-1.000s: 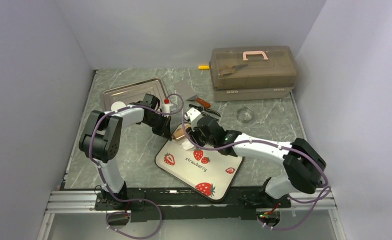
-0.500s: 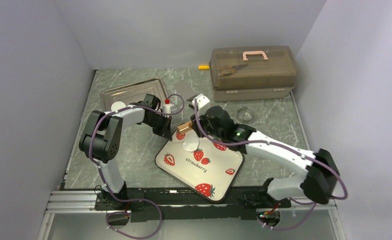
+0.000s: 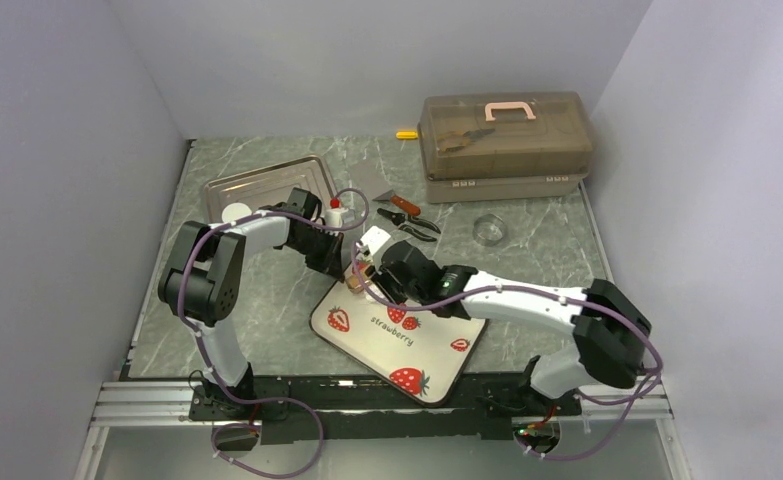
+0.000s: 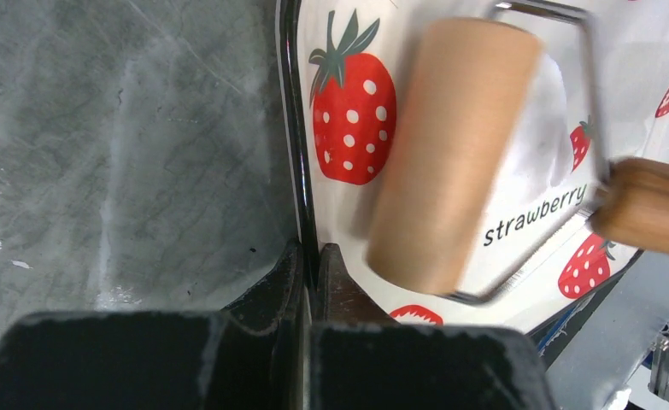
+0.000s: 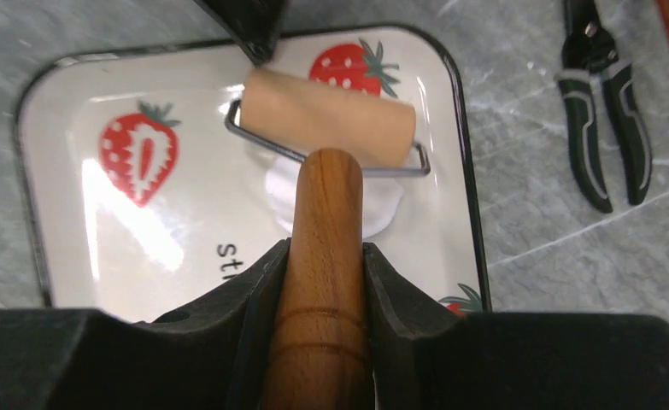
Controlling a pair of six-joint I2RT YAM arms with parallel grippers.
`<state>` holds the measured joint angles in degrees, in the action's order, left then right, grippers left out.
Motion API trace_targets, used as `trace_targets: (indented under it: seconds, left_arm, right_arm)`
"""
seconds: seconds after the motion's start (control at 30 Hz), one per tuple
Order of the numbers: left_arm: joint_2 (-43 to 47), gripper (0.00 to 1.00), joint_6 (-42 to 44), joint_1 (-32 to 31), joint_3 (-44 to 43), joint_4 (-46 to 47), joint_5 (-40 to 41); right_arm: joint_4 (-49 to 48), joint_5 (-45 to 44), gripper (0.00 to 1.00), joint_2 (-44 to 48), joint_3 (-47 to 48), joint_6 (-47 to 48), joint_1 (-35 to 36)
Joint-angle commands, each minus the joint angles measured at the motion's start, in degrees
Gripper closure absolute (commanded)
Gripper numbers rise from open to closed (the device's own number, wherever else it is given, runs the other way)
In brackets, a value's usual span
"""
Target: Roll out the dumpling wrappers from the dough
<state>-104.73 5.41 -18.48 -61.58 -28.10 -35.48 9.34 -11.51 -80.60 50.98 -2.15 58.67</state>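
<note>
The dough (image 5: 383, 210) is a flattened white patch on the strawberry plate (image 5: 66, 222), partly under the wooden roller (image 5: 331, 120). My right gripper (image 5: 324, 252) is shut on the roller's brown handle (image 5: 326, 290). In the left wrist view the roller's cylinder (image 4: 450, 154) lies across the dough (image 4: 554, 111). There my left gripper (image 4: 311, 256) is shut on the plate's black rim (image 4: 292, 128). From the top, the right gripper (image 3: 387, 272) and roller (image 3: 359, 268) hide the dough. A round white wrapper (image 3: 235, 212) lies on the steel tray (image 3: 277, 178).
Black-handled cutters (image 5: 604, 111) lie on the marble just behind the plate. A small red-capped bottle (image 3: 334, 210) stands behind the left gripper. A brown toolbox (image 3: 507, 135), a clear glass ring (image 3: 489, 230) and a yellow piece (image 3: 406, 134) sit at the back right.
My right arm stretched toward the back, uncovering the dough, then drew back over it with the roller. The left gripper has kept its hold on the plate's rim.
</note>
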Motion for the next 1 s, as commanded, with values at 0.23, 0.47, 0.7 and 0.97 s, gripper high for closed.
trace_targets:
  seconds: [0.23, 0.47, 0.7, 0.97]
  left_arm:
    - [1.8, 1.00, 3.2, -0.9, 0.4, 1.0, 0.4]
    - [1.9, 1.00, 3.3, -0.9, 0.3, 1.0, 0.5]
    - [2.4, 1.00, 3.4, -0.9, 0.6, 1.3, 0.7]
    - [2.8, 1.00, 3.5, -0.9, 0.7, 1.1, 0.7]
  right_arm:
    - [3.0, -1.5, 1.00, -2.6, -2.1, -2.1, -1.0]
    - [1.9, -3.0, 1.00, -0.9, 3.8, 0.3, -1.0]
    - [4.3, -3.2, 1.00, 1.7, 12.3, 3.2, -1.0]
    - [6.5, -1.3, 1.00, 7.6, 9.2, -0.1, -0.8]
